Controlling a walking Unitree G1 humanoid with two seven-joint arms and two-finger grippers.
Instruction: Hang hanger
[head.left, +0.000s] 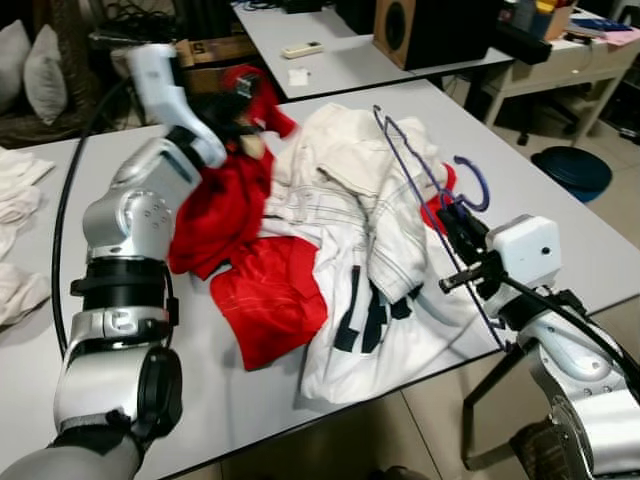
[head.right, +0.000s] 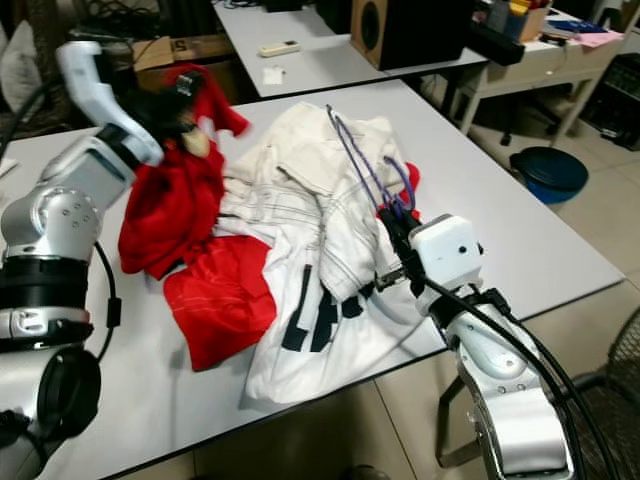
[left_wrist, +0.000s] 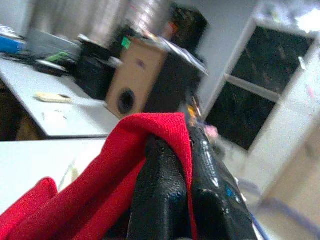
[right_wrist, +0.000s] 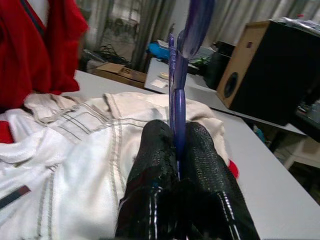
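We hold the purple hanger (head.left: 430, 180) in our right gripper (head.left: 462, 235), whose jaws are closed on its thin wire, as the right wrist view shows, with the wire pinched between the two black fingers (right_wrist: 152, 165). The hanger lies tilted over the white garment (head.left: 370, 250) toward the right edge of the counter (head.left: 560, 200), its hook (head.left: 475, 180) curling just beyond our gripper and its long arm reaching back over the cloth toward the far edge. Our left gripper (head.left: 232, 115) is raised over the far left part of the pile, its jaws clamped on a fold of the red garment (head.left: 235, 230), which drapes down from them onto the counter; the left wrist view shows the red cloth wrapped over the closed fingers (left_wrist: 160, 195).

The step in hand, as we judge it, is bringing the hanger and a garment together. To do it well we should keep the pinch on the wire firm, since so thin a rod can twist in the jaws, and lift the hanger clear of the white cloth before swinging it, so that its arm does not snag in the folds. The red cloth should be held high enough that an opening hangs free, and the hanger's end fed into it slowly. We cannot tell from here where the collar lies.
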